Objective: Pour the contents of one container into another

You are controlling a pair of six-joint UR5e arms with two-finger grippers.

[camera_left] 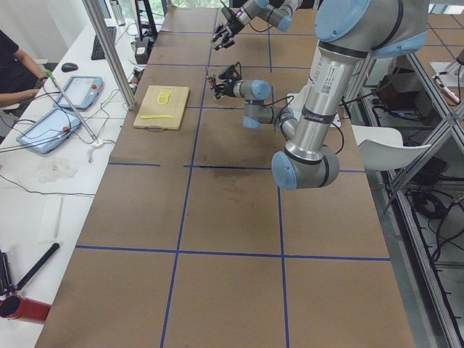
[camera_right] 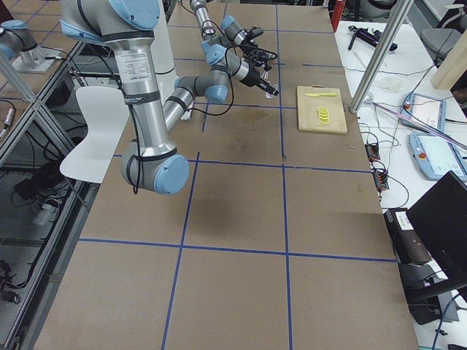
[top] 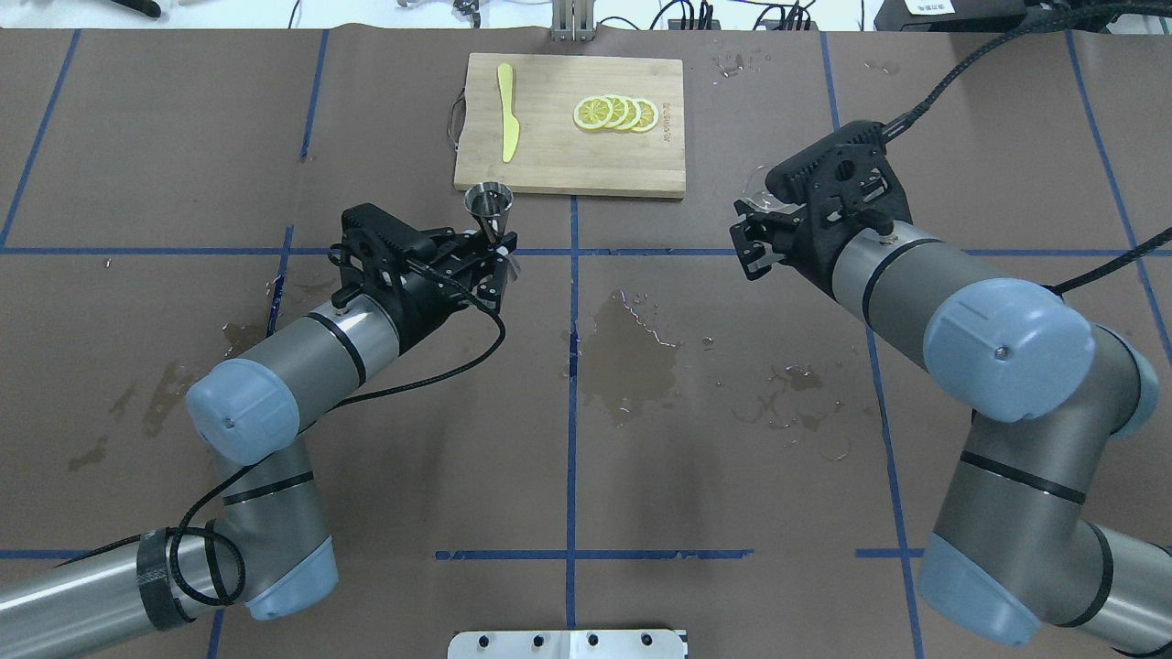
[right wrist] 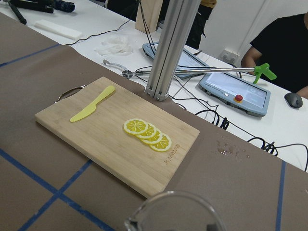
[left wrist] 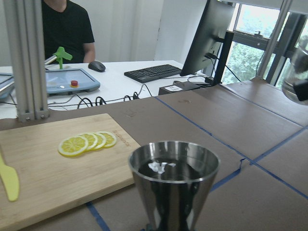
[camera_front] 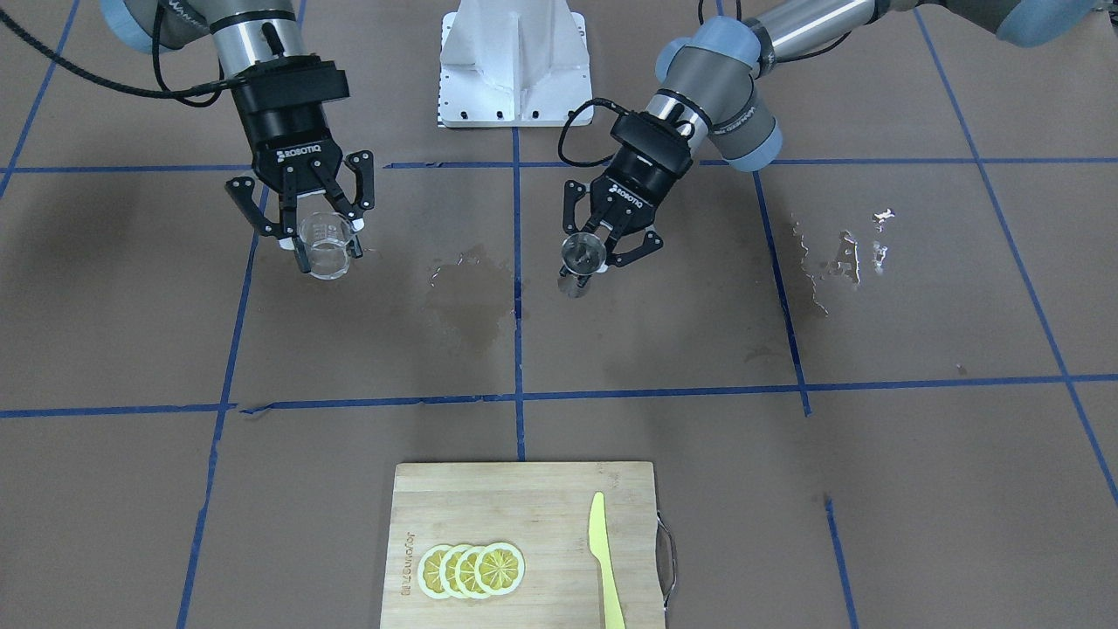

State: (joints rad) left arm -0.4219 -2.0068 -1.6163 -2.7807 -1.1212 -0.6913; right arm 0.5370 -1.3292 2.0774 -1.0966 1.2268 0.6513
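My left gripper [camera_front: 587,262] is shut on the waist of the steel jigger [camera_front: 583,252], which it holds upright above the table near the centre line. In the overhead view the jigger [top: 488,205] stands just in front of the cutting board's near edge. The left wrist view shows the jigger's [left wrist: 173,180] upper cone holding dark liquid. My right gripper [camera_front: 321,245] is shut on the clear glass cup [camera_front: 327,255], held upright and well apart from the jigger. The cup's rim [right wrist: 175,214] shows at the bottom of the right wrist view. In the overhead view the gripper mostly hides the cup [top: 756,186].
A bamboo cutting board [top: 549,160] at the table's far side carries lemon slices [top: 615,113] and a yellow knife [top: 507,124]. Wet patches [top: 632,352] darken the brown paper between the arms. The white robot base [camera_front: 515,65] stands at the robot's side.
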